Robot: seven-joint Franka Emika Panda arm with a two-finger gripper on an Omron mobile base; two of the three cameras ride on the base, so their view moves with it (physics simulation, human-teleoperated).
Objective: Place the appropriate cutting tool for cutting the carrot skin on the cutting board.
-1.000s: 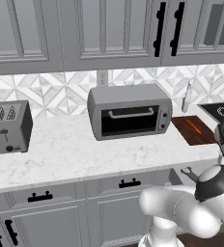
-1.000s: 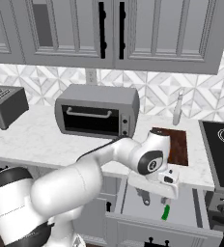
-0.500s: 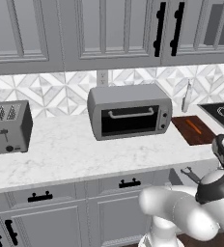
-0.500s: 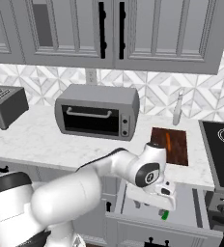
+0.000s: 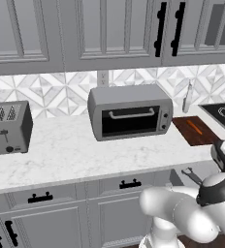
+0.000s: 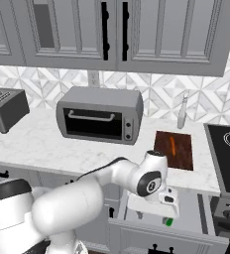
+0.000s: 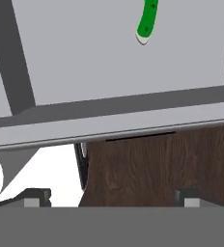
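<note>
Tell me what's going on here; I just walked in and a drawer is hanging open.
The robot arm is reaching down into the open drawer under the counter, with its gripper open and empty. A dark peeler lies in that drawer, and so does a green-handled item. Up on the counter, the carrot lies on the cutting board, to the right of the toaster oven. The peeler has not been picked up yet.

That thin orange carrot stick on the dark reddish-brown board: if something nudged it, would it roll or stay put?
The thin orange carrot stick looks slender and rounded, so a sideways nudge would probably roll it. It lies flat along the dark reddish-brown wooden cutting board, so it can hardly tip. Being far smaller than the board, it is likely light and would shift easily.
</note>
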